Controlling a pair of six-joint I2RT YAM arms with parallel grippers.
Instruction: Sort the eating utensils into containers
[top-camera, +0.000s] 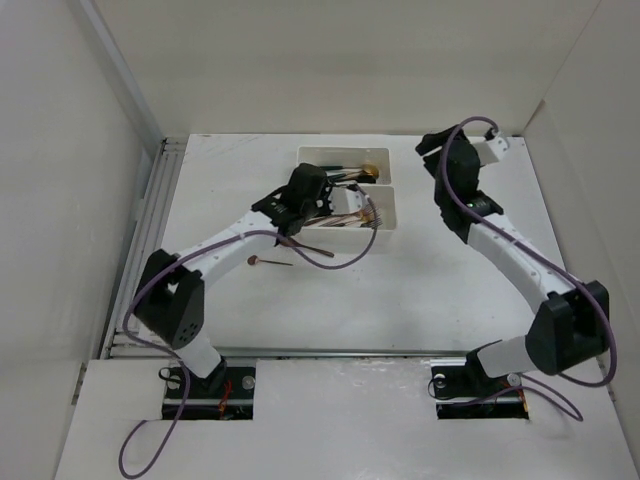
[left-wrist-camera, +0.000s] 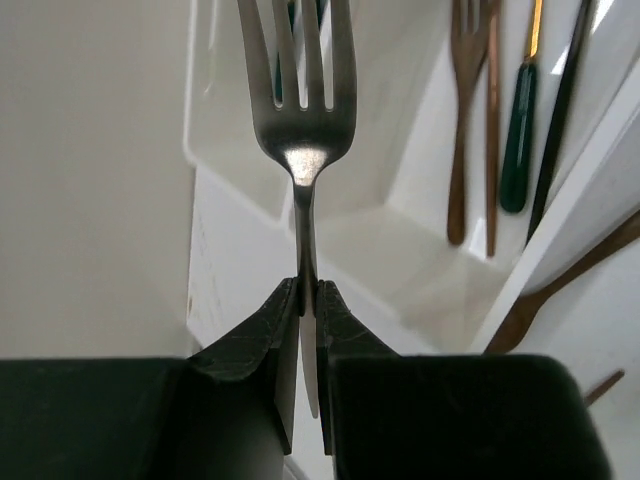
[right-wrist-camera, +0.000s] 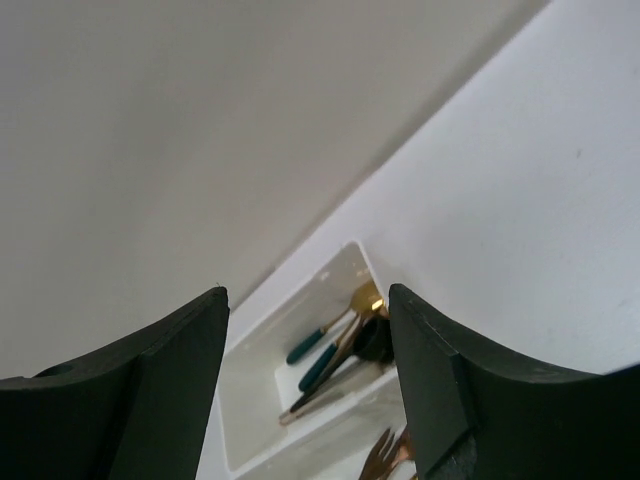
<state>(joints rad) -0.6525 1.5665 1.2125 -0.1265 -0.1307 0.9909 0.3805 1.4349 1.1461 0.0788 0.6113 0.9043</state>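
Observation:
My left gripper (left-wrist-camera: 308, 295) is shut on the handle of a silver fork (left-wrist-camera: 300, 120), tines pointing away, held above the left end of the white trays; it sits at the trays' left side in the top view (top-camera: 316, 196). The far tray (top-camera: 312, 155) holds teal-handled, gold and dark utensils (left-wrist-camera: 515, 150). The near tray (top-camera: 392, 222) holds copper forks (top-camera: 362, 215). A copper-rose spoon (top-camera: 270, 262) lies on the table left of the near tray. My right gripper (top-camera: 435, 146) is raised right of the trays, open and empty (right-wrist-camera: 310, 380).
White walls enclose the table on the left, back and right. A metal rail (top-camera: 150, 230) runs along the left edge. The left arm's purple cable (top-camera: 335, 262) loops over the table near the loose spoon. The right wrist view shows the far tray (right-wrist-camera: 250, 400) below.

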